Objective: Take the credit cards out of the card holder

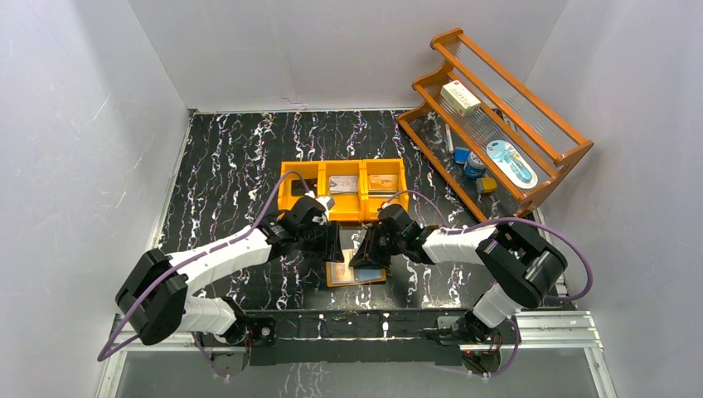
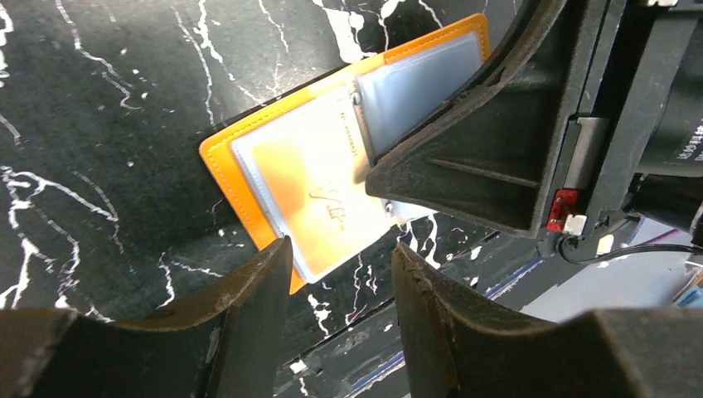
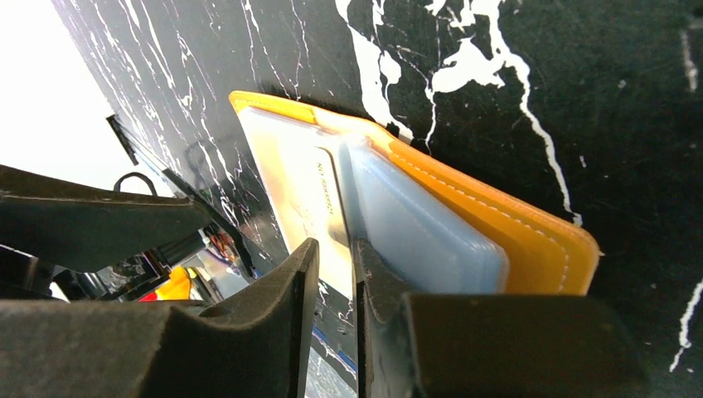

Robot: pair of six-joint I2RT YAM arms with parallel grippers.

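Note:
The card holder (image 1: 358, 274) lies open on the black marbled table, its tan-orange leaf (image 2: 222, 157) facing up. Pale-blue clear sleeves (image 3: 423, 240) are stacked on its right half. One credit card (image 2: 319, 195), washed out by glare and with a line of print, sits in the left sleeve (image 3: 303, 186). My right gripper (image 3: 336, 253) presses its tips down at the fold, jaws a narrow slit apart with nothing pinched. It fills the right of the left wrist view (image 2: 472, 149). My left gripper (image 2: 341, 265) hovers open just off the holder's near corner, holding nothing.
An orange three-compartment bin (image 1: 344, 197) stands just behind the grippers, with flat items in its middle and right compartments. A wooden rack (image 1: 497, 124) at the back right holds a white box and small items. White walls close in the table.

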